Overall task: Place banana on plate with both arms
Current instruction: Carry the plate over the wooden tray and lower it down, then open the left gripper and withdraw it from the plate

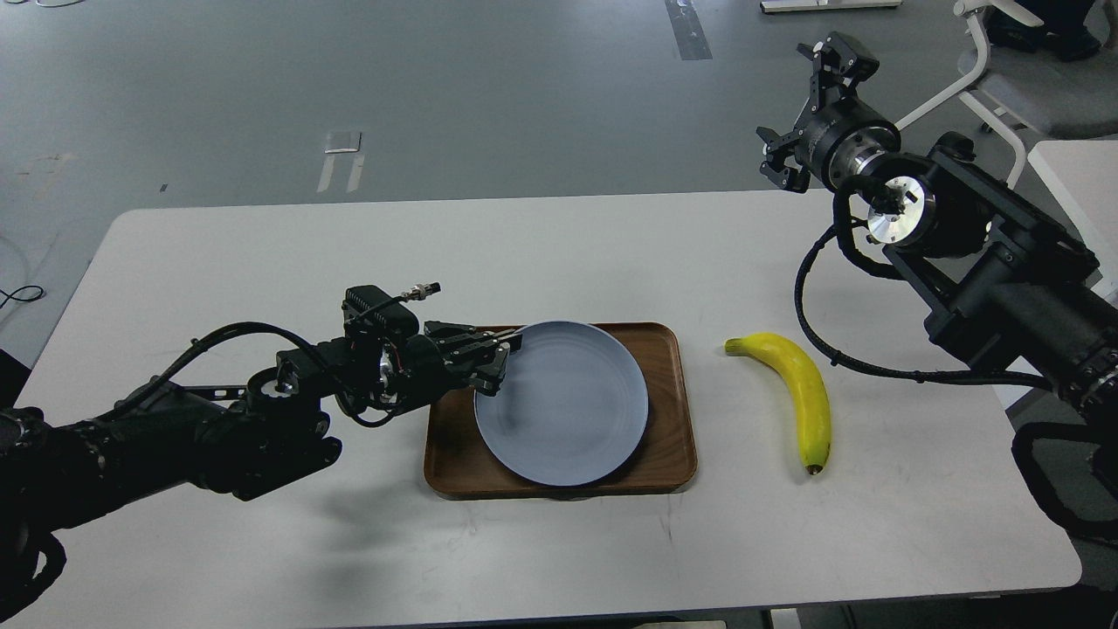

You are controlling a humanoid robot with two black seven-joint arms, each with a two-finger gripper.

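The pale blue-grey plate (568,411) lies nearly flat on the brown wooden tray (671,367) at the table's middle. My left gripper (500,360) is at the plate's left rim, low over the tray's left edge, and is shut on that rim. The yellow banana (802,395) lies on the white table (262,253) to the right of the tray, apart from it, dark tip toward the front. My right gripper (805,107) is open and empty, raised high above the table's back right edge, far from the banana.
A white chair (1004,79) and another white table's corner (1079,175) stand beyond the right arm. The right arm's black cable (838,358) loops down close behind the banana. Grey floor lies behind the table.
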